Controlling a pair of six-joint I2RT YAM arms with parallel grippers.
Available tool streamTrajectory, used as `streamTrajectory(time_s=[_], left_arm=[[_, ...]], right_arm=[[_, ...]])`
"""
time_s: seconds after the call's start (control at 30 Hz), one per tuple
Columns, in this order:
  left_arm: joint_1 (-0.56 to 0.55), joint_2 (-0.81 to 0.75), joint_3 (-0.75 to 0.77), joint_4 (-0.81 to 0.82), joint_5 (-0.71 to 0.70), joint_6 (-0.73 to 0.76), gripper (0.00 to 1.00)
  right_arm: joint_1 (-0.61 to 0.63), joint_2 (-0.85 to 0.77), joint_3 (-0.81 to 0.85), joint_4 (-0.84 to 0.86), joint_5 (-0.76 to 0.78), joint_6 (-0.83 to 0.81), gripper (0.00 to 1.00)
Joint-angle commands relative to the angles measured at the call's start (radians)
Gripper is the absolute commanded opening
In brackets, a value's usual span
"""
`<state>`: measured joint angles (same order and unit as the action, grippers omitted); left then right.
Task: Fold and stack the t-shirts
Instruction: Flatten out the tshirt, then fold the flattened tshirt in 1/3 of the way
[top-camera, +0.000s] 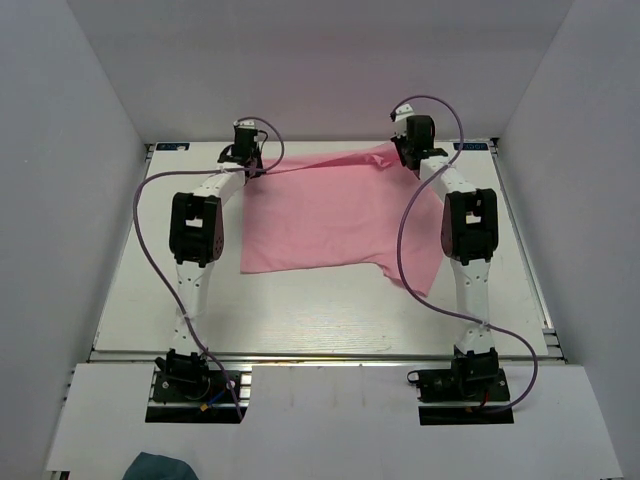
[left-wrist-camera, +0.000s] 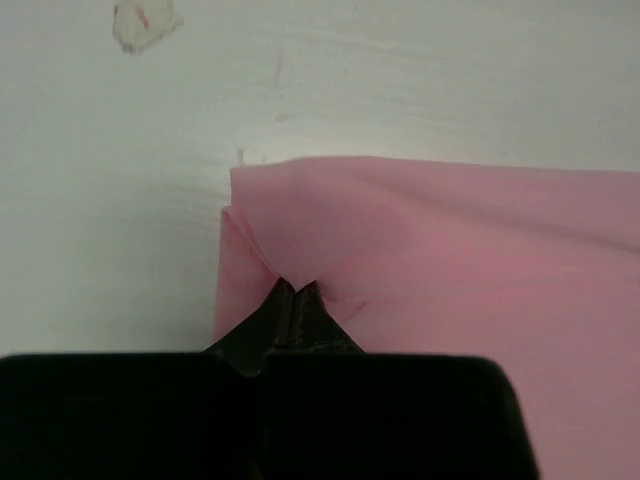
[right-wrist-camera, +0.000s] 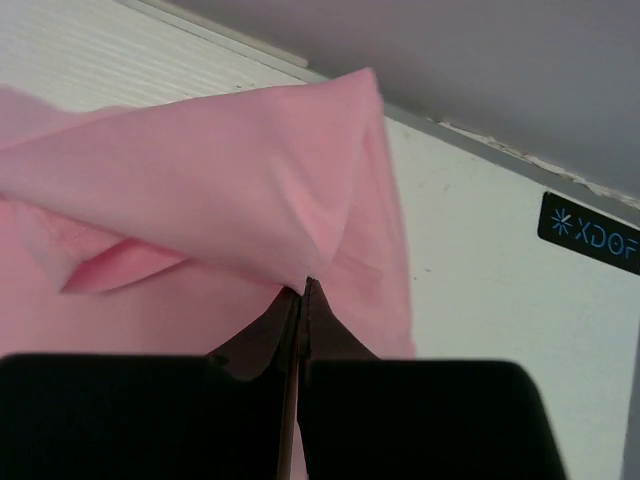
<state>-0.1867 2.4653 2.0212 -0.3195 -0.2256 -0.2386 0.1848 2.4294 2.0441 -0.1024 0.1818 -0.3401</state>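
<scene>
Two far corners of the pink t-shirt (top-camera: 325, 215) are pinched: the left gripper (left-wrist-camera: 293, 290) is clamped on the far-left one, low by the table (top-camera: 300, 320), and the right gripper (right-wrist-camera: 303, 288) is clenched on the far-right one, a bit raised so it droops. Rest of the shirt lies spread flat mid-table.

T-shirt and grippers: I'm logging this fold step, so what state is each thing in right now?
t-shirt: spread mostly flat on the table, its two far corners pinched.
left gripper: shut on the t-shirt's far left corner.
right gripper: shut on the t-shirt's far right corner, which is raised.
teal cloth: bunched up at the near edge, untouched.
</scene>
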Motion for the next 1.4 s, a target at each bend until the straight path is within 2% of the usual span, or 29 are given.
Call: streamTrajectory(time_s=[0.0, 0.17, 0.4, 0.63, 0.8, 0.93, 1.1, 1.33, 1.37], left_arm=[[0.006, -0.019, 0.091, 0.088, 0.112, -0.011, 0.00], [0.026, -0.018, 0.105, 0.088, 0.144, -0.002, 0.00], [0.026, -0.178, -0.132, 0.138, 0.155, -0.002, 0.00], [0.026, -0.311, -0.283, 0.129, 0.164, -0.002, 0.00], [0.026, -0.380, -0.349, 0.109, 0.164, -0.002, 0.00], [0.026, -0.434, -0.412, 0.120, 0.169, 0.007, 0.00], [0.017, -0.434, -0.443, 0.093, 0.189, 0.007, 0.00], [0.016, -0.434, -0.527, 0.092, 0.189, -0.013, 0.00], [0.016, -0.434, -0.517, 0.061, 0.189, -0.013, 0.07]], right_arm=[[-0.008, -0.030, 0.030, 0.151, -0.064, 0.042, 0.00], [-0.015, -0.046, 0.013, 0.165, -0.077, 0.059, 0.00], [-0.018, -0.215, -0.186, 0.178, -0.024, 0.046, 0.00], [-0.021, -0.378, -0.401, 0.142, -0.008, 0.082, 0.00], [-0.022, -0.418, -0.386, -0.028, 0.005, 0.099, 0.00], [-0.019, -0.455, -0.412, -0.092, 0.007, 0.139, 0.00], [-0.016, -0.461, -0.418, -0.221, -0.002, 0.173, 0.00], [-0.021, -0.440, -0.460, -0.260, 0.004, 0.200, 0.00], [-0.018, -0.434, -0.458, -0.260, 0.005, 0.210, 0.00]])
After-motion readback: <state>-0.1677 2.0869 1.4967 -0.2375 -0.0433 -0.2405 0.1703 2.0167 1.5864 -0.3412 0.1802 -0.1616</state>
